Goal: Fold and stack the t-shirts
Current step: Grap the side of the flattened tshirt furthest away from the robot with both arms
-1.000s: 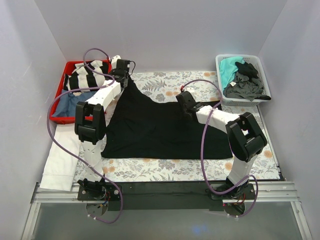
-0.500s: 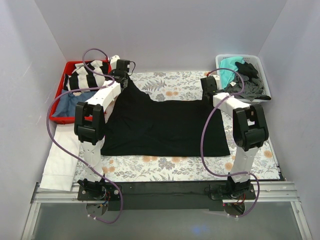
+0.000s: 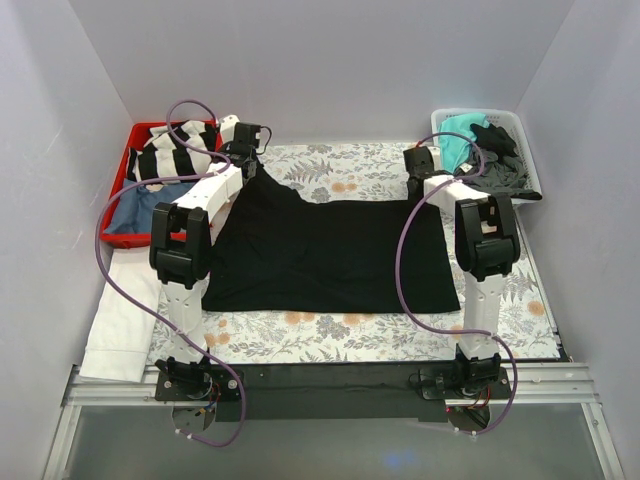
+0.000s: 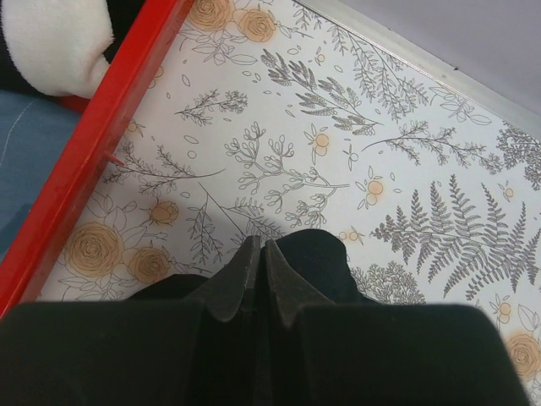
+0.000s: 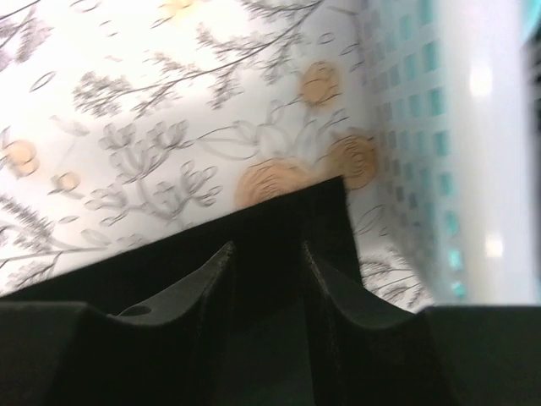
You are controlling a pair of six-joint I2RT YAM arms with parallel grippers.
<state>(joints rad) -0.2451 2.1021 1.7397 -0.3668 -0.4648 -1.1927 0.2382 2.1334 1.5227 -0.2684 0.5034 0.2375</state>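
The black shirt (image 3: 320,255) was spread flat across the middle of the table (image 3: 340,165), its near hem running parallel to the table's near edge. Its far left corner was drawn up into a peak towards the far left corner of the table, and its far right corner was laid near the right edge.

The peak was pinched by the left gripper (image 3: 252,160), whose jaws were pressed together on the cloth. In the left wrist view a small fold of black cloth was seen past the closed fingertips, above the flowered cover.

The right gripper (image 5: 266,249) was placed over the far right corner of the black shirt. Its jaws were spread, with the corner of the cloth seen between and beyond them. Whether the cloth was touched by them could not be told.

A teal shirt (image 3: 458,135) and a grey shirt (image 3: 495,175) were piled in the basket (image 3: 440,125) at the far right corner. A striped cloth (image 3: 170,155) and a blue cloth (image 3: 130,210) were held in the tray (image 3: 125,160) at the far left corner. A white cloth (image 3: 120,320) was laid along the left edge, near the tray.
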